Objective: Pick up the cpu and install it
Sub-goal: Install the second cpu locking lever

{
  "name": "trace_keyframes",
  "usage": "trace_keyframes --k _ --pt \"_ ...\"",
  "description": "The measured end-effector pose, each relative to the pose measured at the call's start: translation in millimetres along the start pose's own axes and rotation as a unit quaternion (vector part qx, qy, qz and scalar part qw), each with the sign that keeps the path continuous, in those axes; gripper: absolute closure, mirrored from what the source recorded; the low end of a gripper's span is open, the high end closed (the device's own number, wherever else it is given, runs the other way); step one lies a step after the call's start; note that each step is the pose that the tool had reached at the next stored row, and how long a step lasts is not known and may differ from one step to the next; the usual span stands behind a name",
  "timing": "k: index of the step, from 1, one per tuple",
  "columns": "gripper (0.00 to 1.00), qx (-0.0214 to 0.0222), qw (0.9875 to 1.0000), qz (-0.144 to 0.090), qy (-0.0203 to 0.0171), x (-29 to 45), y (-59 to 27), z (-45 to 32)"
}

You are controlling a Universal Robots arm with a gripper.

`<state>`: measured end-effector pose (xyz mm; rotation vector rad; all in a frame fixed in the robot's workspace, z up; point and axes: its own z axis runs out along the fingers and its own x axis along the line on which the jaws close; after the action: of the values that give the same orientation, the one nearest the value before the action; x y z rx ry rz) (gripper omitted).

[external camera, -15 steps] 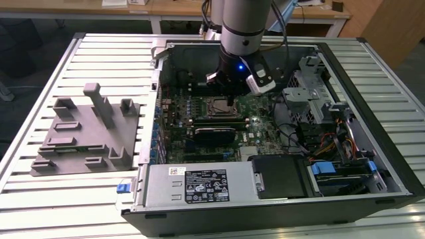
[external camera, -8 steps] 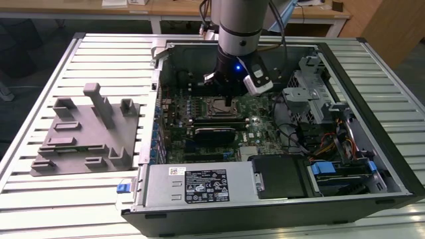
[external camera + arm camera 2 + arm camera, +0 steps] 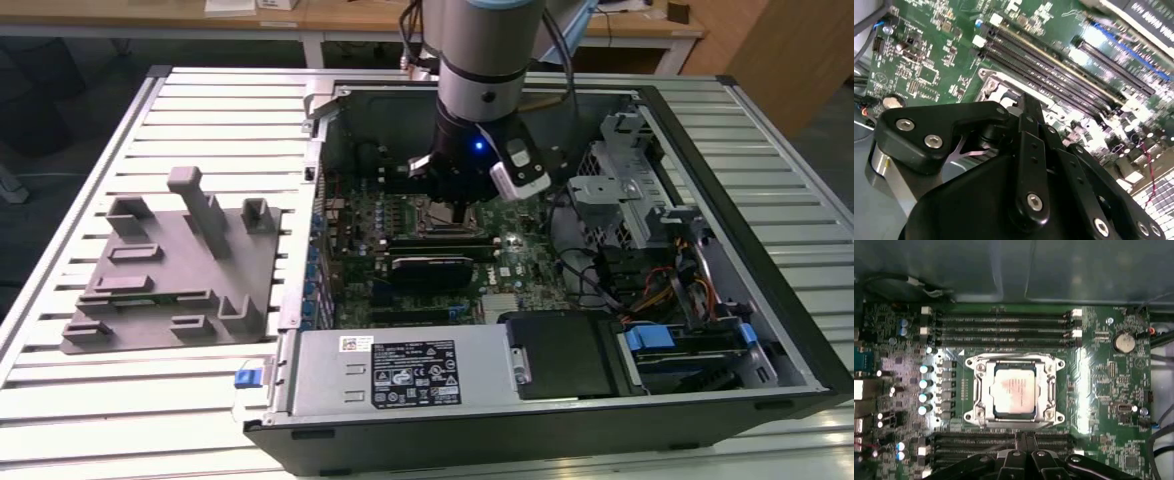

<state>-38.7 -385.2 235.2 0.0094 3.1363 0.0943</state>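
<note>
Tool [image 3: 1024, 442]: mine, fingers pressed together, nothing between them, hanging over the motherboard [image 3: 1104, 375] inside the open PC case [image 3: 747, 330].
Cpu [image 3: 1014, 390]: already lying in the socket frame [image 3: 979, 390], at 12 o'clock from my fingertips in the first wrist view.
Handling: I judge it light, rigid, slick metal top, fragile underside; hold by opposite edges only.
Hidden: in the exterior view my fingers partly cover the socket; whether the frame is latched, can't tell.
Counter [image 3: 80, 400]: grey fixture [image 3: 174, 270] sits at 9 o'clock from the case.

a robotics lab: an open desktop computer case [image 3: 747, 330] on a slatted aluminium bench [image 3: 200, 110], wooden desks [image 3: 347, 20] behind.
</note>
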Motion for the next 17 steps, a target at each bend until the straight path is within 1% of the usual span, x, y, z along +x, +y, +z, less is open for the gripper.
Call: trace_keyframes --k 6,8,11,13,15,16,17 --pt "0.89 -0.0004 1.0 0.0 0.0 14.0 -1.6 1.5" --pt "0.89 -0.0019 1.0 0.0 0.0 17.1 -1.8 3.4" --pt "0.89 -0.0039 1.0 0.0 0.0 19.8 -2.0 7.4" --pt "0.89 -0.0046 1.0 0.0 0.0004 19.9 -2.7 10.1" --pt "0.89 -0.0068 1.0 0.0 0.0008 20.0 -3.8 12.1" --pt "0.89 -0.0086 1.0 0.0 0.0011 20.0 -4.7 12.8" --pt "0.89 -0.0121 0.9999 0.0 0.0011 19.9 -6.6 13.2"
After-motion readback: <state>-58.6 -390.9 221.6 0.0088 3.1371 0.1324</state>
